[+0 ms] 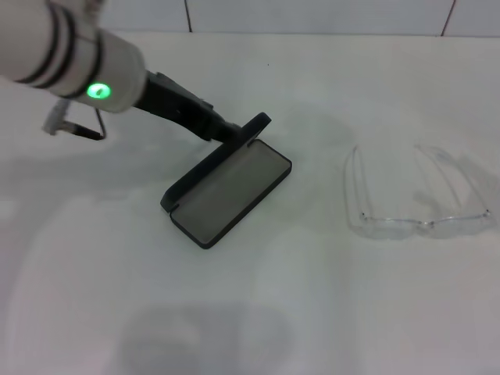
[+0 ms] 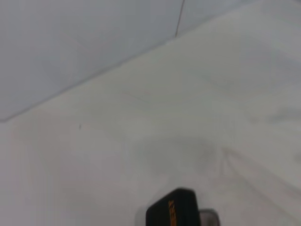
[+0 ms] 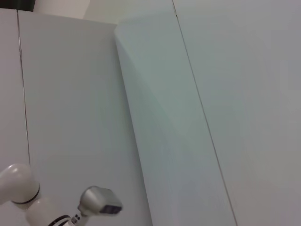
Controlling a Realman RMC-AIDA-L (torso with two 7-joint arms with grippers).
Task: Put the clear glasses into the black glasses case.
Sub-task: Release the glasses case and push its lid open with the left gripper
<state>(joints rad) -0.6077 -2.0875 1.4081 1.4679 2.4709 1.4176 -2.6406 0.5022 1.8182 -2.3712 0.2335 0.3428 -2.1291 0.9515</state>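
The left gripper (image 1: pixel 244 131) fingers are open near the raised lid of the flat black hard glasses case (image 1: pixel 226 192), which lies open mid-worktop (image 1: pixel 312 312) showing its grey lining. The transparent plastic glasses (image 1: pixel 422 199) lie toward the worktop's right edge. Only the left wrist view shows the lid's orange lettering.

The head view looks down on the tabletop (image 1: pixel 328 312); the left wrist view looks mostly past the case (image 2: pixel 174 209), which both show; the right wrist view faces walls.

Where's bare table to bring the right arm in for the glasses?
Bare table lies in front of and right of the clear glasses, and between them and the black glasses case. Crowded only at the case's lid, where the left pincer sits.
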